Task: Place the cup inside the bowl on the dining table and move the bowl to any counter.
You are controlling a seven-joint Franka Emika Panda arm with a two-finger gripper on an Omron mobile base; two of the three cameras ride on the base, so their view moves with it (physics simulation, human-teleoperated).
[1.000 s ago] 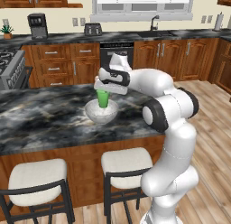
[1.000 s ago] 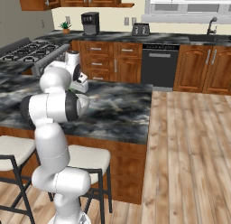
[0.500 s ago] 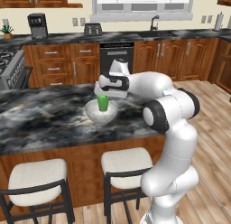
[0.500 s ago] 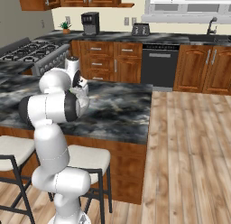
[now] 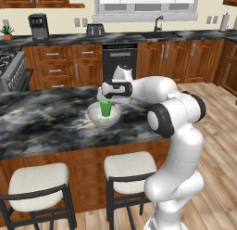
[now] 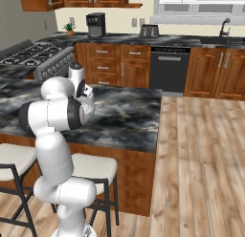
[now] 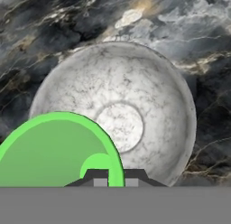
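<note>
The jaws clamp the thin rim of the cup [image 5: 106, 108], a smooth, bright green, slightly tapered tumbler, one dark tip on each side of its wall. The cup hangs upright in the mouth of the bowl [image 5: 104, 116], a wide round vessel of pale, speckled, stone-like grey with a flat lighter disc at its bottom. The bowl sits on the glossy black-and-white marbled table [image 5: 51, 124].

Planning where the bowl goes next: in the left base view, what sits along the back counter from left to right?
Potted plant → coffee machine → toaster → sink tap → paper towel roll.
</note>
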